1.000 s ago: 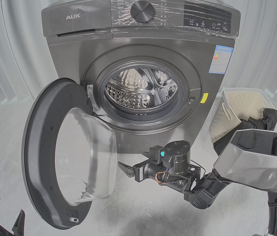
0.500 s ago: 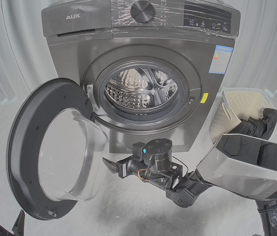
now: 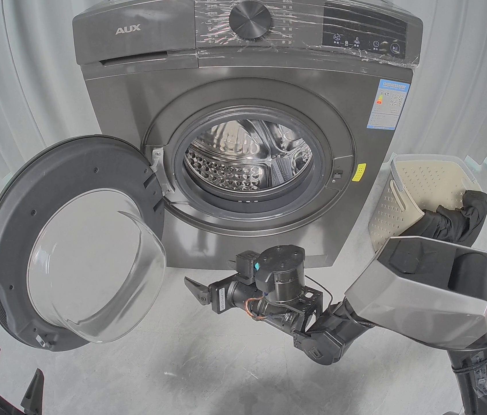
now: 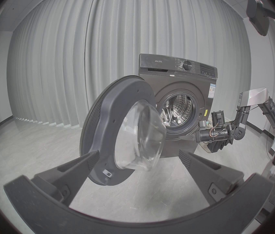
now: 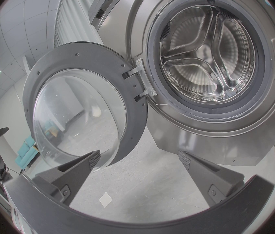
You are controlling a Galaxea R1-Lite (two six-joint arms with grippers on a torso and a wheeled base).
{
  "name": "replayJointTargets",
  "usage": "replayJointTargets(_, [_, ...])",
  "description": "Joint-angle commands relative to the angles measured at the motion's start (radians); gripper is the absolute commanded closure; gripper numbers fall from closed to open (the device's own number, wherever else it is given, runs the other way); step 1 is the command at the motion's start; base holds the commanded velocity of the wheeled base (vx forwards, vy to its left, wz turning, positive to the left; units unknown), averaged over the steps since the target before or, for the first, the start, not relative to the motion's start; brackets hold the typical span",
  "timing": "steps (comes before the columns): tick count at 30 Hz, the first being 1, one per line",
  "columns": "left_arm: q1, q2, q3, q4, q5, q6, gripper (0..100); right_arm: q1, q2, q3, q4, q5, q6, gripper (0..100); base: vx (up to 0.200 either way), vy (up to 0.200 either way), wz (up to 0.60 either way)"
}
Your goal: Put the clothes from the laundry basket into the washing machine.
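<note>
The washer (image 3: 243, 87) faces us with its door (image 3: 70, 162) swung wide on the hinge at the left of the opening, its glass bowl bulging toward us. The drum (image 3: 249, 151) is bare steel inside.

The clothes (image 3: 456, 220) are a dark bundle in the basket (image 3: 427, 180), which stands on the floor (image 3: 197, 364) just beside the washer's right side. The bundle lies along the basket's near rim, its long axis running left to right, with one end draped over the right-hand rim.

The right gripper (image 3: 197, 288) hangs low in front of the washer, below the opening. It lies roughly level and points toward the door, with its fingers spread and nothing between them. The left gripper (image 3: 10, 376) sits low at the left, well apart from the door, its fingers likewise parted and empty.

For markings, we see pale lettering on the drawer panel, small print ringing the knob (image 3: 249, 20), a blue-and-white sticker (image 3: 388, 104) on the upper right of the front and a small yellow tag (image 3: 359, 172) beside the latch. Clear film covers the control panel.

The right wrist view looks straight into the drum and gives us its three raised paddles. The left wrist view takes in the door from its inner side, with the right arm stretched level before the washer.
</note>
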Motion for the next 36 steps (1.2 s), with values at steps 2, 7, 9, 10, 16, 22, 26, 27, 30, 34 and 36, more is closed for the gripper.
replayJointTargets(2, [0.0, -0.016, 0.015, 0.0, 0.0, -0.001, 0, -0.034, -0.127, 0.125, 0.0, -0.004, -0.004, 0, 0.0, 0.0, 0.0])
replayJointTargets(7, [0.0, -0.016, 0.015, 0.0, 0.0, -0.001, 0, -0.12, -0.286, 0.32, -0.04, -0.027, -0.064, 0, 0.0, 0.0, 0.0])
replayJointTargets(9, [0.0, -0.016, 0.015, 0.0, 0.0, -0.001, 0, -0.161, -0.363, 0.415, -0.092, -0.031, -0.092, 0, 0.0, 0.0, 0.0])
replayJointTargets(10, [0.0, -0.016, 0.015, 0.0, 0.0, -0.001, 0, -0.181, -0.397, 0.458, -0.11, -0.031, -0.101, 0, 0.0, 0.0, 0.0])
replayJointTargets(16, [0.0, -0.016, 0.015, 0.0, 0.0, -0.001, 0, -0.332, -0.653, 0.742, -0.161, -0.014, -0.115, 0, 0.0, 0.0, 0.0])
replayJointTargets(22, [0.0, -0.016, 0.015, -0.002, 0.0, -0.001, 0, -0.398, -0.886, 0.909, -0.153, 0.015, -0.098, 0, 0.0, 0.0, 0.0])
replayJointTargets(26, [0.0, -0.016, 0.015, 0.0, 0.0, 0.0, 0, -0.421, -0.969, 1.038, -0.173, 0.015, -0.132, 0, 0.0, 0.0, 0.0])
replayJointTargets(27, [0.0, -0.016, 0.015, 0.0, 0.0, 0.0, 0, -0.422, -1.007, 1.053, -0.162, 0.015, -0.142, 0, 0.0, 0.0, 0.0])
replayJointTargets(30, [0.0, -0.016, 0.015, -0.002, 0.0, 0.005, 0, -0.422, -1.098, 1.105, -0.153, 0.009, -0.164, 0, 0.0, 0.0, 0.0])
replayJointTargets(34, [0.002, -0.018, 0.015, 0.0, 0.0, 0.011, 0, -0.476, -1.228, 1.15, -0.073, -0.009, -0.25, 0, 0.0, 0.0, 0.0])
replayJointTargets(36, [0.002, -0.018, 0.015, 0.0, 0.0, 0.011, 0, -0.514, -1.329, 1.15, -0.009, -0.02, -0.264, 0, 0.0, 0.0, 0.0])
